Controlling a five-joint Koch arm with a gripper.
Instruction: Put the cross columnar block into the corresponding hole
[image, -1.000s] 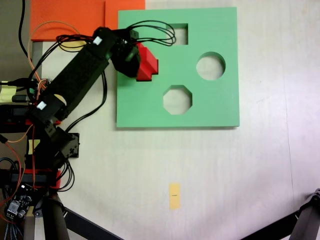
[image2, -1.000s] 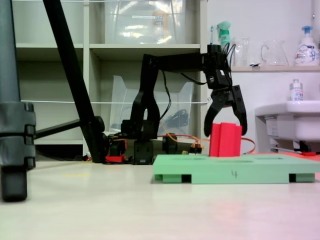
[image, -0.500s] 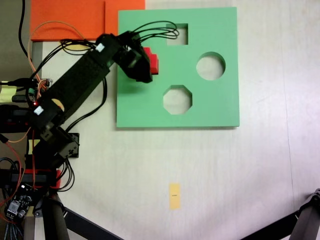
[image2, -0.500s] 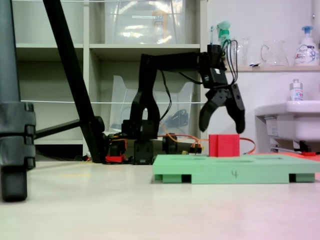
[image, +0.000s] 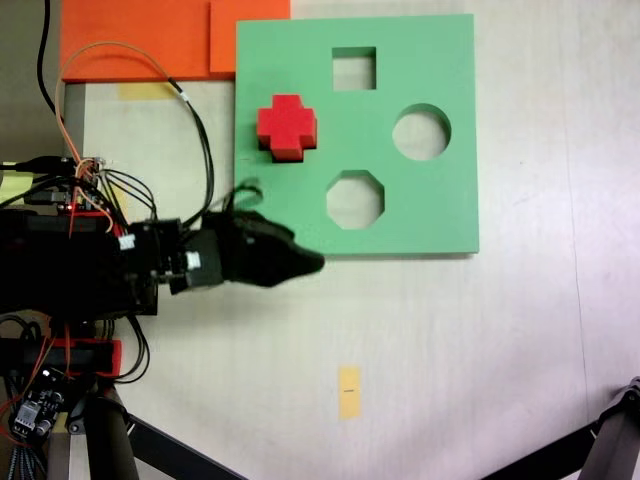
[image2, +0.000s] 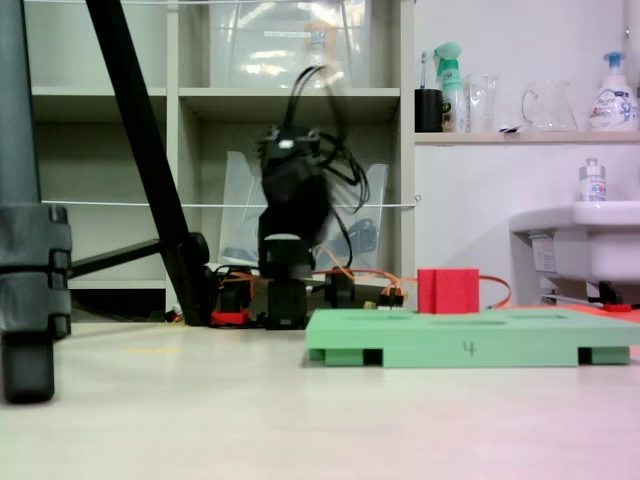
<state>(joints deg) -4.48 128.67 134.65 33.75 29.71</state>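
Note:
The red cross columnar block (image: 287, 128) stands in the plus-shaped cutout of the green foam board (image: 420, 205), at the board's upper left in the top-down fixed view. From the side, the cross columnar block (image2: 448, 290) sticks up above the green foam board (image2: 450, 338). Nothing touches it. My gripper (image: 305, 262) is folded back near the arm's base, just off the board's lower left corner. It appears as a dark blurred wedge with a single tip. In the side view the gripper (image2: 290, 185) is motion-blurred.
The board also has a square cutout (image: 354, 68), a round one (image: 421, 132) and an octagonal one (image: 355, 199). Orange foam sheets (image: 140, 35) lie at the top left. A yellow tag (image: 348, 391) is on the table. Tripod legs (image: 600, 440) cross the bottom corners.
The gripper, open above the block before, has swung away from the board and folded back toward the base. The red block stays seated in the plus cutout.

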